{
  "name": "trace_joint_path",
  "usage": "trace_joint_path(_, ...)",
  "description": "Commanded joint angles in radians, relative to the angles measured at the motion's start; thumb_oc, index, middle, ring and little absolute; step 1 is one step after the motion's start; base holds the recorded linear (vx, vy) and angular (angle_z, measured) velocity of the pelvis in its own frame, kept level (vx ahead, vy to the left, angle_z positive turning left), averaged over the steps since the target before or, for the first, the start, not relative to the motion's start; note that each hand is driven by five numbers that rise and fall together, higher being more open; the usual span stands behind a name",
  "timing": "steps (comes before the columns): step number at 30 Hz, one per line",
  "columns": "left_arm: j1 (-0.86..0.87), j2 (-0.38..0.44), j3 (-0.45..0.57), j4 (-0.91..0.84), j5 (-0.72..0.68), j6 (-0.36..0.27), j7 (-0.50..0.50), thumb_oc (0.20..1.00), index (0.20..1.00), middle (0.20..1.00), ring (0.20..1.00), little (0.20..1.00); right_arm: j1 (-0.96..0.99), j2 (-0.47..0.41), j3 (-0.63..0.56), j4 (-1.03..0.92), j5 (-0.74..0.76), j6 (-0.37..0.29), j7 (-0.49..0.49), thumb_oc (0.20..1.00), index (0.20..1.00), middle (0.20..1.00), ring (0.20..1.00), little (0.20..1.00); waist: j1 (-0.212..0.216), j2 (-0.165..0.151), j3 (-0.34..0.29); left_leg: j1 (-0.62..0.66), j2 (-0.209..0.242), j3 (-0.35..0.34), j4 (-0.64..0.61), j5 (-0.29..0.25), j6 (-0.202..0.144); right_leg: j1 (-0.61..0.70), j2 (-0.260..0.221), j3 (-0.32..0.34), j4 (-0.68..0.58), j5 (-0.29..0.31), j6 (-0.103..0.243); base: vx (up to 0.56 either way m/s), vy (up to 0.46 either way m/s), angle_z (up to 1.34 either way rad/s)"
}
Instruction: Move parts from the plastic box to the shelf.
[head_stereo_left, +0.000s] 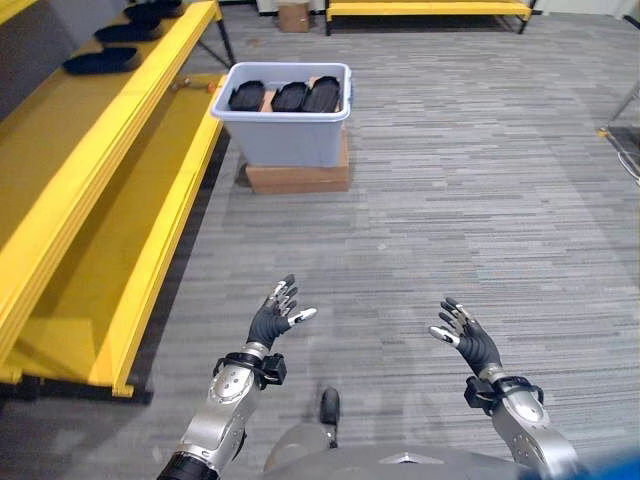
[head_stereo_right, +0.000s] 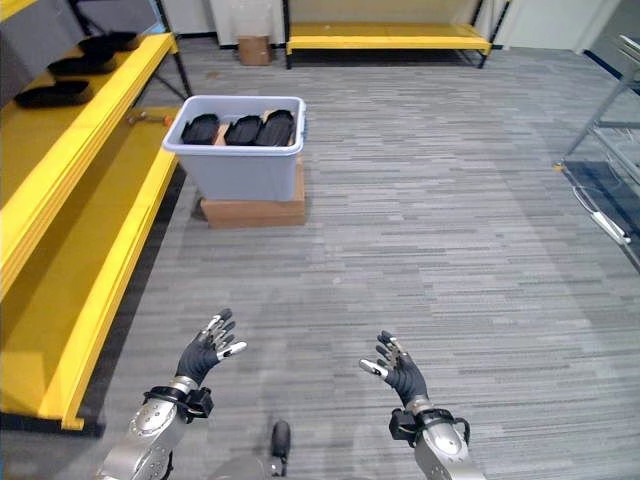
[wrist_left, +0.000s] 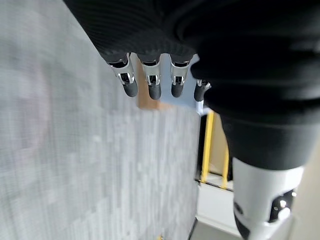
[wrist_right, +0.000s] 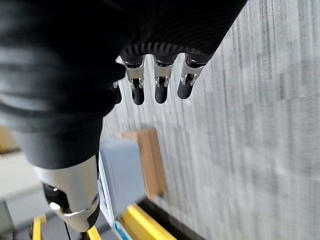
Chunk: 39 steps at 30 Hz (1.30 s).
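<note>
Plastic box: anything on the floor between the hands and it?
Nothing visible. Bare floor runs from the open left hand and right hand to the plastic box, which sits on a cardboard box beside the yellow shelf, black parts inside.

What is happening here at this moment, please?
The robot walks across the grey floor, some way from the plastic box, which rests on a cardboard box beside the yellow shelf. Black parts lie in the plastic box, and a few more black parts already sit on the shelf's upper level. The left hand and the right hand are both raised over the floor, open and holding nothing.
</note>
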Motion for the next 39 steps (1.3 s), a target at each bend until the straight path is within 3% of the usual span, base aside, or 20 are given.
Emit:
trace_joint_path(1,0.031,0.05,0.031,-0.072,0.013,-0.046,0.011,1.0,1.0,1.0,1.0,1.0,-0.049,0.029,0.006,-0.05,-0.004,-0.035,0.016,1.0,1.0,1.0,1.0,1.0,0.069,-0.041,-0.024,-0.026,0.062,0.007,0.084,-0.123,-0.091,-0.098,-0.119,0.023,0.009,0.289,0.073,0.16,0.288,0.16)
trace_joint_path(5,0.024,0.068,0.036,-0.078,0.022,-0.046,0.019,1.0,1.0,1.0,1.0,1.0,-0.055,0.035,0.016,-0.049,-0.007,-0.038,0.021,1.0,1.0,1.0,1.0,1.0,0.061,-0.02,0.01,0.024,0.051,0.003,0.069,-0.138,-0.057,-0.229,-0.129,0.007,0.25,0.418,0.071,0.11,0.244,0.09)
trace_joint_path(6,0.019,0.076,0.034,-0.081,0.033,-0.041,0.018,1.0,1.0,1.0,1.0,1.0,-0.051,0.037,0.017,-0.052,-0.013,-0.037,0.02,1.0,1.0,1.0,1.0,1.0,0.051,-0.003,0.026,0.064,0.058,0.004,0.039,-0.142,-0.049,-0.277,-0.128,-0.046,0.323,0.406,0.061,0.13,0.217,0.08)
trace_joint_path(7,0.019,0.076,0.034,-0.081,0.033,-0.041,0.018,1.0,1.0,1.0,1.0,1.0,-0.051,0.037,0.016,-0.052,-0.014,-0.037,0.02,1.0,1.0,1.0,1.0,1.0,0.049,-0.004,0.027,0.066,0.057,0.003,0.037,-0.141,-0.049,-0.276,-0.129,-0.047,0.326,0.404,0.061,0.2,0.23,0.14)
trace_joint_path(8,0.011,0.077,0.028,-0.074,0.048,-0.04,0.01,1.0,1.0,1.0,1.0,1.0,-0.045,0.038,0.017,-0.055,-0.01,-0.035,0.023,1.0,1.0,1.0,1.0,1.0,0.03,0.006,0.037,0.102,0.059,0.001,0.012,-0.14,-0.051,-0.331,-0.093,-0.078,0.335,0.359,0.056,0.17,0.118,0.16)
trace_joint_path(10,0.008,0.078,0.027,-0.071,0.055,-0.042,0.003,1.0,1.0,1.0,1.0,1.0,-0.039,0.036,0.016,-0.059,0.0,-0.036,0.026,1.0,1.0,1.0,1.0,1.0,0.014,0.005,0.043,0.141,0.052,0.0,-0.017,-0.14,-0.056,-0.357,-0.06,-0.116,0.258,0.32,0.046,0.23,0.081,0.14)
trace_joint_path(11,0.004,0.073,0.028,-0.065,0.058,-0.042,0.004,1.0,1.0,1.0,1.0,1.0,-0.038,0.033,0.014,-0.063,0.002,-0.037,0.026,1.0,1.0,1.0,1.0,1.0,0.004,-0.001,0.045,0.166,0.042,-0.005,-0.034,-0.145,-0.062,-0.381,-0.044,-0.132,0.151,0.32,0.047,0.18,0.001,0.07)
trace_joint_path(12,0.004,0.073,0.028,-0.065,0.058,-0.042,0.004,1.0,1.0,1.0,1.0,1.0,-0.038,0.033,0.014,-0.063,0.002,-0.037,0.026,1.0,1.0,1.0,1.0,1.0,0.002,0.002,0.048,0.171,0.045,-0.007,-0.037,-0.146,-0.062,-0.373,-0.042,-0.135,0.146,0.321,0.046,0.19,-0.02,-0.02)
trace_joint_path(14,0.001,0.058,0.034,-0.057,0.067,-0.043,0.006,1.0,1.0,1.0,1.0,1.0,-0.045,0.03,0.019,-0.06,0.0,-0.036,0.026,1.0,1.0,1.0,1.0,1.0,-0.012,-0.012,0.052,0.21,0.032,-0.017,-0.034,-0.171,-0.07,-0.381,-0.014,-0.133,-0.05,0.354,0.058,0.25,-0.056,0.13)
trace_joint_path(16,0.006,0.053,0.037,-0.058,0.074,-0.045,0.003,1.0,1.0,1.0,1.0,1.0,-0.05,0.024,0.027,-0.062,-0.012,-0.034,0.029,1.0,1.0,1.0,1.0,1.0,-0.015,-0.022,0.051,0.238,0.024,-0.021,-0.035,-0.187,-0.073,-0.39,-0.005,-0.131,-0.135,0.392,0.071,0.26,-0.068,0.12)
trace_joint_path(20,0.018,0.044,0.034,-0.059,0.077,-0.048,-0.011,1.0,1.0,1.0,1.0,1.0,-0.045,0.016,0.033,-0.067,-0.011,-0.029,0.039,1.0,1.0,1.0,1.0,1.0,-0.019,-0.03,0.034,0.269,0.019,-0.033,-0.035,-0.212,-0.077,-0.358,0.016,-0.098,-0.183,0.41,0.069,0.22,-0.078,0.13)
trace_joint_path(21,0.02,0.029,0.024,-0.053,0.078,-0.049,-0.015,1.0,1.0,1.0,1.0,1.0,-0.039,0.016,0.036,-0.065,-0.007,-0.03,0.04,1.0,1.0,1.0,1.0,1.0,-0.024,-0.034,0.005,0.283,0.021,-0.049,-0.033,-0.228,-0.08,-0.331,0.025,-0.053,-0.196,0.42,0.056,0.27,-0.117,0.34)
trace_joint_path(26,0.018,0.01,0.012,-0.054,0.043,-0.052,-0.006,1.0,1.0,1.0,1.0,1.0,-0.053,-0.01,0.031,-0.066,0.007,-0.038,0.035,1.0,1.0,1.0,1.0,1.0,-0.023,-0.011,-0.029,0.305,0.072,-0.081,-0.005,-0.211,-0.116,-0.309,0.052,-0.079,-0.15,0.37,0.016,0.28,-0.164,0.31)
trace_joint_path(29,0.007,-0.001,0.005,-0.05,0.024,-0.048,-0.006,1.0,1.0,1.0,1.0,1.0,-0.059,-0.015,0.022,-0.052,0.02,-0.039,0.027,1.0,1.0,1.0,1.0,1.0,-0.027,-0.014,-0.027,0.26,0.083,-0.085,0.156,-0.175,-0.161,-0.275,0.065,-0.075,-0.136,0.324,-0.009,0.2,-0.144,0.06)
trace_joint_path(31,0.006,-0.003,-0.001,-0.053,0.01,-0.051,-0.006,1.0,1.0,1.0,1.0,1.0,-0.057,-0.027,0.017,-0.052,0.028,-0.044,0.023,1.0,1.0,1.0,1.0,1.0,-0.02,-0.025,-0.009,0.177,0.073,-0.079,0.349,-0.104,-0.191,-0.235,0.058,-0.074,-0.135,0.308,-0.026,0.11,-0.087,0.24)
trace_joint_path(32,0.006,-0.003,-0.001,-0.053,0.01,-0.051,-0.006,1.0,1.0,1.0,1.0,1.0,-0.058,-0.026,0.017,-0.052,0.028,-0.044,0.023,1.0,1.0,1.0,1.0,1.0,-0.021,-0.024,-0.009,0.173,0.073,-0.081,0.356,-0.107,-0.191,-0.236,0.058,-0.076,-0.136,0.308,-0.026,0.04,-0.065,0.16)
trace_joint_path(34,0.005,0.004,-0.009,-0.061,-0.003,-0.049,-0.007,1.0,1.0,1.0,1.0,1.0,-0.047,-0.041,0.001,-0.06,0.036,-0.047,0.016,1.0,1.0,1.0,1.0,1.0,0.0,-0.056,0.039,0.034,0.047,-0.039,0.591,-0.048,-0.226,-0.188,0.032,-0.093,-0.129,0.284,-0.046,0.08,-0.137,0.04)
trace_joint_path(36,0.003,0.007,-0.015,-0.065,-0.007,-0.044,-0.006,1.0,1.0,1.0,1.0,1.0,-0.038,-0.04,-0.008,-0.063,0.038,-0.05,-0.002,1.0,1.0,1.0,1.0,1.0,-0.004,-0.073,0.05,-0.051,0.116,0.085,0.541,-0.072,-0.195,-0.169,0.009,-0.121,-0.127,0.272,-0.047,0.14,-0.102,0.4)
trace_joint_path(37,0.002,0.004,-0.019,-0.06,-0.012,-0.04,-0.008,1.0,1.0,1.0,1.0,1.0,-0.032,-0.034,-0.014,-0.066,0.043,-0.056,-0.009,1.0,1.0,1.0,1.0,1.0,-0.009,-0.075,0.049,-0.061,0.18,0.15,0.457,-0.09,-0.181,-0.15,0.002,-0.134,-0.131,0.254,-0.043,0.19,0.004,0.61)
trace_joint_path(39,-0.004,0.001,-0.027,-0.044,-0.006,-0.043,-0.008,1.0,1.0,1.0,1.0,1.0,-0.026,-0.025,-0.023,-0.061,0.042,-0.059,-0.022,1.0,1.0,1.0,1.0,1.0,-0.014,-0.081,0.039,-0.051,0.229,0.195,0.292,-0.092,-0.17,-0.138,-0.012,-0.141,-0.134,0.233,-0.033,0.23,0.103,0.52)
